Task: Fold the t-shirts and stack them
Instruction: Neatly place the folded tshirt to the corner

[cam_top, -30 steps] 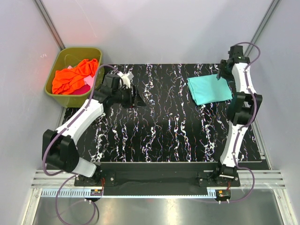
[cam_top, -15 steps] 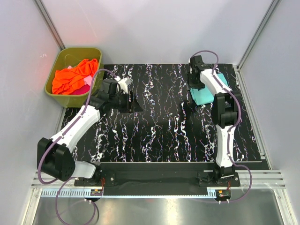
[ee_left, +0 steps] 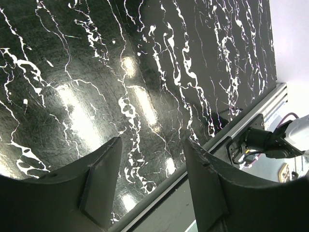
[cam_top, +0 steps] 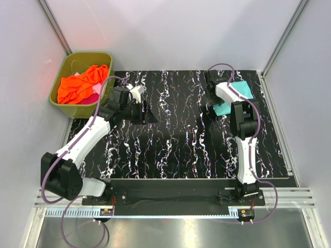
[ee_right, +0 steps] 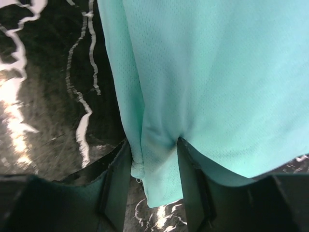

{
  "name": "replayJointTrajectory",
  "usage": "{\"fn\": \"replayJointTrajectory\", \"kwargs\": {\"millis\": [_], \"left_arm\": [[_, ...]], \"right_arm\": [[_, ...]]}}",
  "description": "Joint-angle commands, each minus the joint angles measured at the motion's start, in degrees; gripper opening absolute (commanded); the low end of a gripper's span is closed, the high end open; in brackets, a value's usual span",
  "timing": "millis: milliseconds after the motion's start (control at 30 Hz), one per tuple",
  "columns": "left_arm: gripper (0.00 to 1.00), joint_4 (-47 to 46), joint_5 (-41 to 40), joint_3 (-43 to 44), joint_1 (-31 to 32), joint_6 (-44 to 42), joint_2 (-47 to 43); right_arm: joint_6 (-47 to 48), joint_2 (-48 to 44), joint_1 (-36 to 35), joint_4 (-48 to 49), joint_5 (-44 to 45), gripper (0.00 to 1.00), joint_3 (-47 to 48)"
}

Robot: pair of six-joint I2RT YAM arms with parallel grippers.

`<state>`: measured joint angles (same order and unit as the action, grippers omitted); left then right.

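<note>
Olive tub [cam_top: 83, 54]; black marbled tabletop [cam_top: 181, 150]

**Obstructed and Cropped Items**

Right wrist view: the teal t-shirt [ee_right: 207, 72] runs off the top and right edges. Whether the right gripper [ee_right: 153, 145] actually clamps the fold between its fingers cannot be determined.

Top view: the right arm [cam_top: 235, 98] lies across that shirt, leaving two patches showing. In the tub [cam_top: 77, 56], the pink t-shirt [cam_top: 93, 97] is largely buried under the orange t-shirt [cam_top: 80, 85] (shape unreadable).

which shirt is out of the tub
The teal shirt, folded on the table; the orange shirt and pink shirt lie in the tub.
</note>
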<state>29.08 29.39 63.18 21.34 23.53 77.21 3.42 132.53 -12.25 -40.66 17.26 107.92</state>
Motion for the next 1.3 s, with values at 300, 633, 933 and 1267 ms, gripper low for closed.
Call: {"fn": "replayJointTrajectory", "kwargs": {"millis": [300,633,933,1267], "left_arm": [[0.58,-1.66,2.25,0.37,-0.16,-0.59,-0.83],[0.58,-1.48,2.17,0.54,-0.42,-0.77,-0.04],[0.57,-1.48,2.25,1.25,-1.04,-0.68,1.01],[0.57,-1.75,2.87,1.42,-1.66,-0.33,1.10]], "right_arm": [[5.19,8.87,-0.14,2.43,20.19,0.40,10.28],[10.55,20.13,0.74,2.70,22.29,0.34,29.09],[21.00,13.21,1.26,15.42,18.17,0.30,12.46],[27.08,8.00,1.79,28.45,16.85,0.28,3.00]]}}
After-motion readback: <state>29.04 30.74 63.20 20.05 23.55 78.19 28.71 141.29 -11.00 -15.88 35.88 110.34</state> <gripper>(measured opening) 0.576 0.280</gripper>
